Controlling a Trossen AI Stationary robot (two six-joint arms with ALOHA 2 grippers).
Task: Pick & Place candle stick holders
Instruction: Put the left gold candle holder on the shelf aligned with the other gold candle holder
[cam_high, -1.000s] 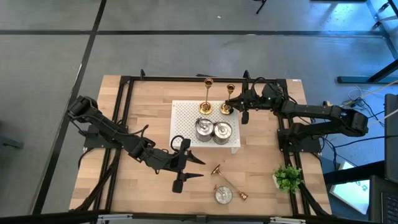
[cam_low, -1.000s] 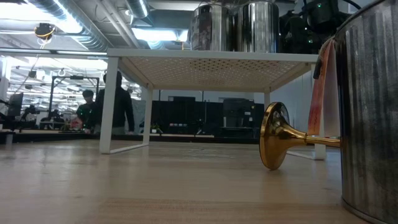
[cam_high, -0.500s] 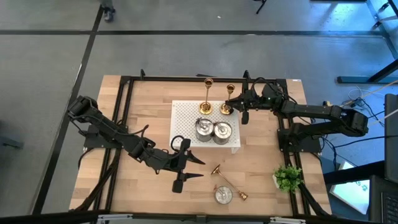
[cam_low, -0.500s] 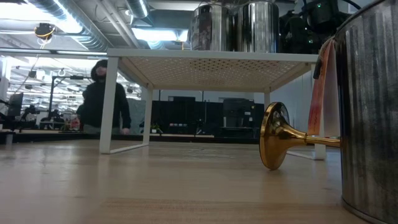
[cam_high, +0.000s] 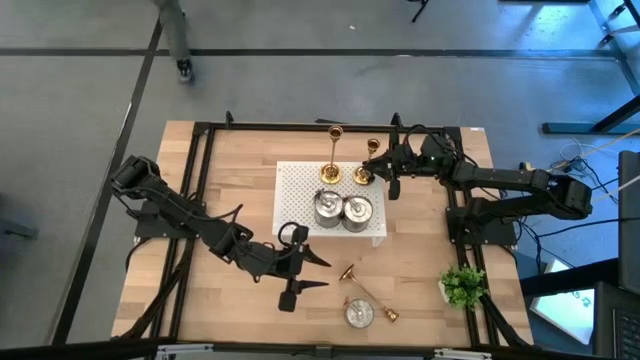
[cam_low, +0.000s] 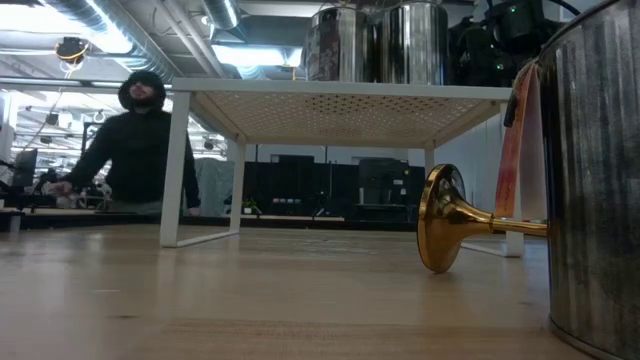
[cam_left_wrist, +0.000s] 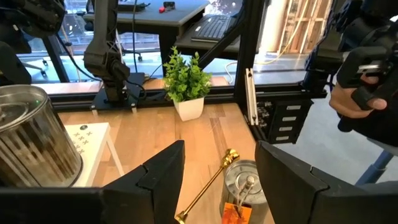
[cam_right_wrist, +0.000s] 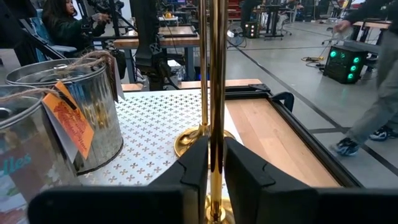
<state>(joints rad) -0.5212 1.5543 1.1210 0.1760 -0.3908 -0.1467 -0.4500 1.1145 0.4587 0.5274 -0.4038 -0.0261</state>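
Pinching the stem of a slim gold metal candlestick (cam_right_wrist: 216, 93) between right end effector (cam_right_wrist: 215, 163) fingers, base set on white perforated stand (cam_high: 296, 185) to stay upright. Left end effector (cam_high: 300, 272) spread, idle; fallen gold candlestick (cam_high: 366, 296) and silver holder (cam_high: 360, 313) just ahead on table (cam_high: 230, 190).

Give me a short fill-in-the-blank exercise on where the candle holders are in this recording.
1. The number of silver holders on the white stand is ____.
2. The gold candlestick on the table near the plant is lying on its ____.
3. The right gripper is at a gold candlestick standing on the ____.

Missing words: two; side; stand
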